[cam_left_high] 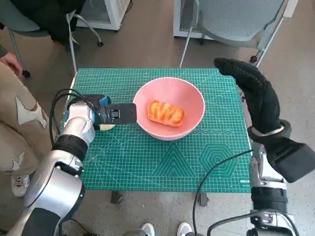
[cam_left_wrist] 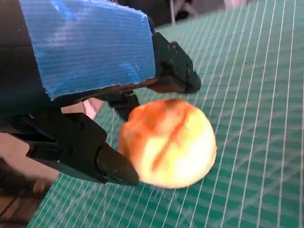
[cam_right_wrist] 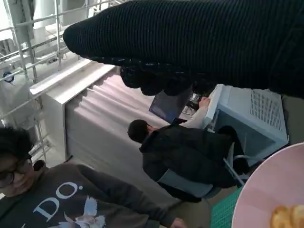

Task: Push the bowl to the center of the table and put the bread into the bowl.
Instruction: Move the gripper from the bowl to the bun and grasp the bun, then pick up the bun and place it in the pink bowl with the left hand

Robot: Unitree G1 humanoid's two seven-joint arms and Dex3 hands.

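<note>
So you're pretty far along, I'd say. The pink bowl [cam_left_high: 170, 107] sits roughly mid-table on the green cutting mat [cam_left_high: 147, 162], maybe a touch toward the far edge, so the push part looks done to me. One piece of bread [cam_left_high: 166, 113] is already lying in the bowl, toward its left half, resting on the bottom.

What's left, as far as I can judge: there's a second bread roll [cam_left_wrist: 167, 142] on the mat just beside the bowl's left side, and your left hand [cam_left_high: 115, 113] is right on it. In the left wrist view the black fingers [cam_left_wrist: 95, 156] sit on either side of the roll and seem to touch it, so I'd call that a grasp, though I can't tell how firm it is. The roll looks like it rests on or just over the mat, not lifted clear.

Your right hand [cam_left_high: 256, 91] is up above the table's far right corner, well apart from the bowl, glove fingers held close together with nothing in them.

Orientation: the bread in the bowl is an oblong loaf, long axis running left to right in the head view, tilted slightly so its right end points a bit toward you. The roll in your left hand is rounder, so no clear long axis there.
</note>
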